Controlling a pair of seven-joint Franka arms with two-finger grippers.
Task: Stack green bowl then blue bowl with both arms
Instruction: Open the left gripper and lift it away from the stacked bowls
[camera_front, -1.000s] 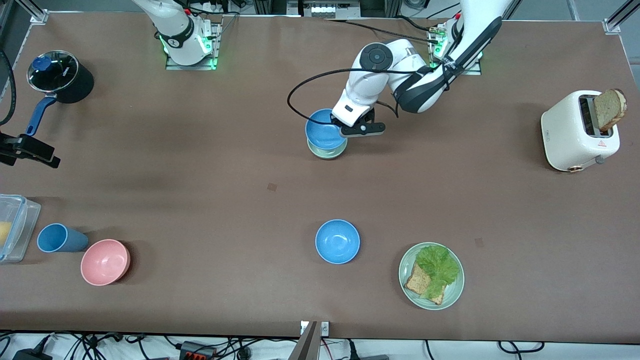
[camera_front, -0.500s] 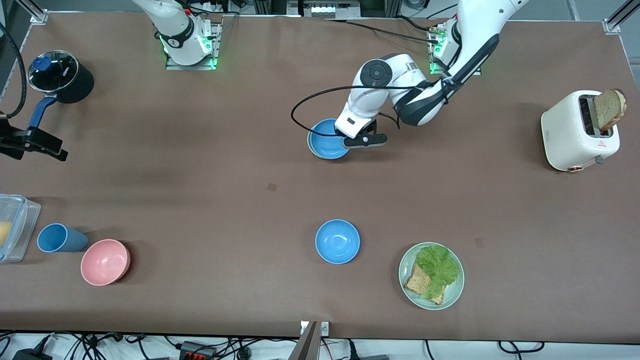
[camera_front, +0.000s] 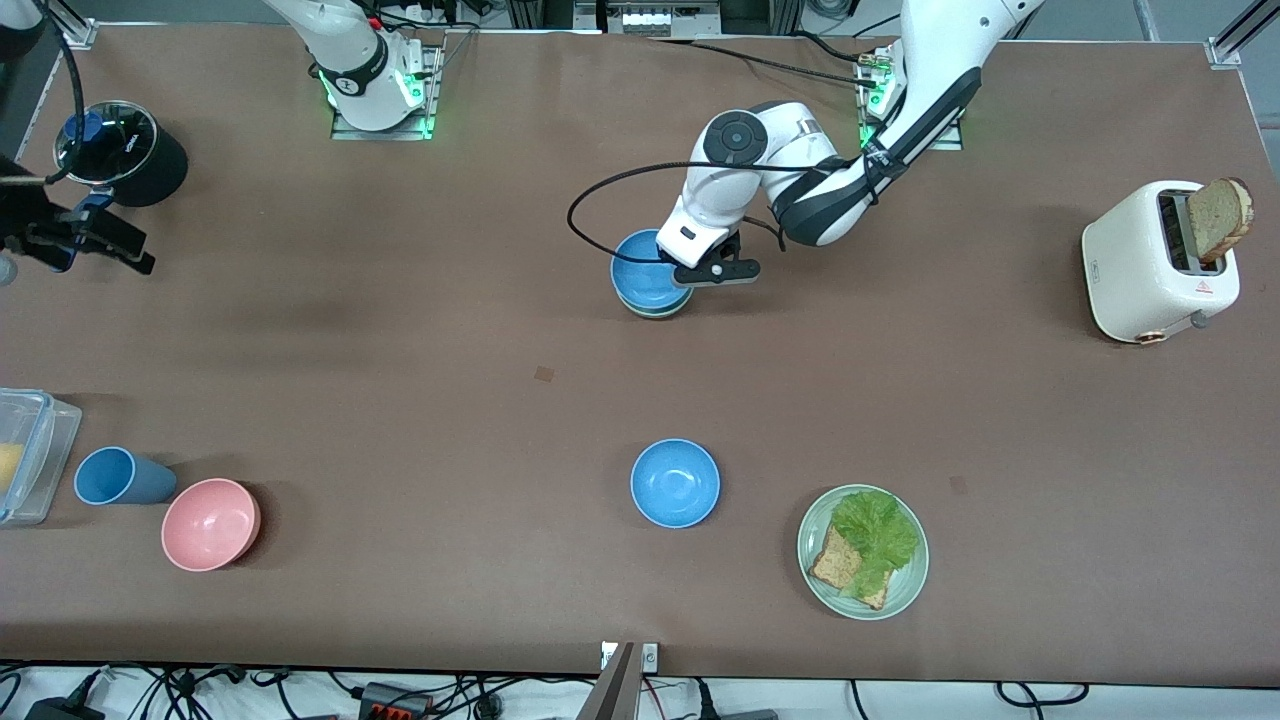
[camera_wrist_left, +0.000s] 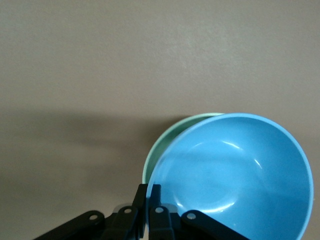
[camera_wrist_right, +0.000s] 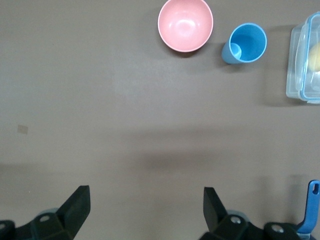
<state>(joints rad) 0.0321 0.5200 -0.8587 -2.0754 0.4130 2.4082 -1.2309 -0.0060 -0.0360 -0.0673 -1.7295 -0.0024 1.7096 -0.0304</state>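
Blue bowl (camera_front: 645, 274) lowered slightly, mouth up, left hand (camera_front: 697, 272) pinching rim

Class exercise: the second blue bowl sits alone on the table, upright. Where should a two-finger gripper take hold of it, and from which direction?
Probably from straight above, pinching the rim of the lone blue bowl: one finger inside, one outside. It stands upright and open, and its thin wall suits a narrow pinch. The rim section away from the plate looks safest.

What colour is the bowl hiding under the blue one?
Pale green; the green bowl peeks out under the blue bowl, best in the left wrist view.
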